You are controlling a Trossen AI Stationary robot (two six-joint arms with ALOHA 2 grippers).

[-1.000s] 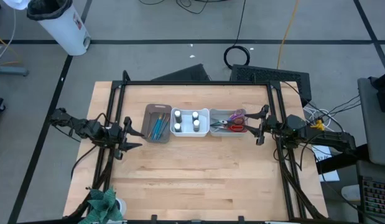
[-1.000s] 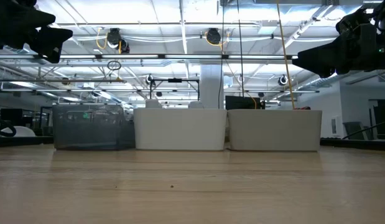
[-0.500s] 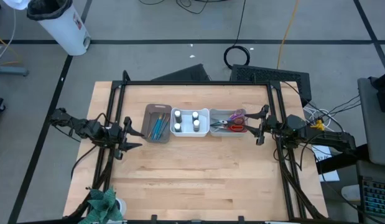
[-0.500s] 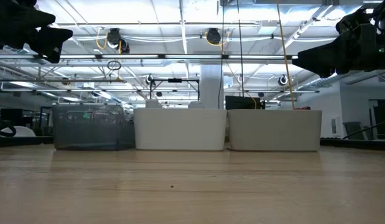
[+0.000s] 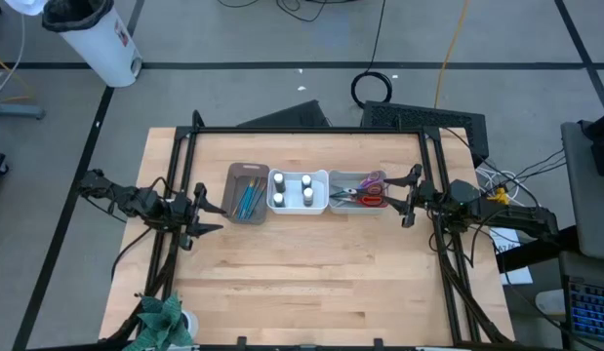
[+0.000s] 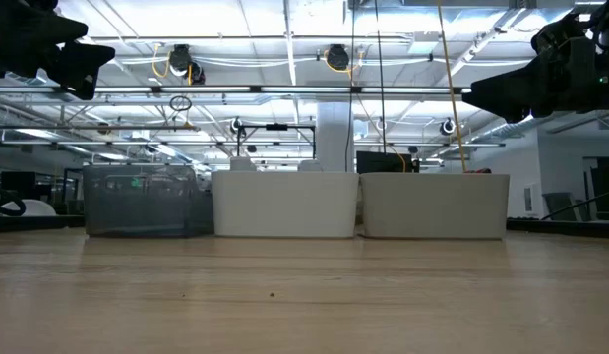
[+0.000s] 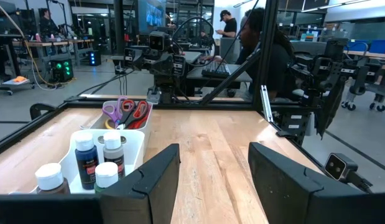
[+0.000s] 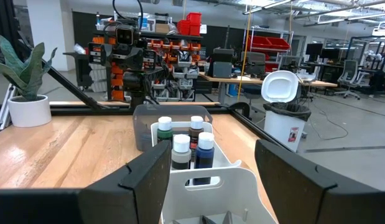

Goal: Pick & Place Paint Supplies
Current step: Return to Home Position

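Nothing is shifting since a second ago; both arms are sitting parked. Left gripper (image 5: 212,216) is hanging wide and empty, left of the white bin (image 5: 298,209). Brushes (image 5: 246,198) are lying in the left bin (image 5: 230,195) beside it, bottles (image 5: 280,181) are standing inside it, and scissors (image 5: 366,191) are resting in the right bin (image 5: 358,211). Right gripper (image 5: 402,198) is gaping empty, farther right. Sorting is looking finished.

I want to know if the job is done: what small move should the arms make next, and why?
Probably none beyond settling at rest: the brushes, bottles and scissors all sit inside the three bins, and the left gripper and right gripper hang open and empty beside the row.
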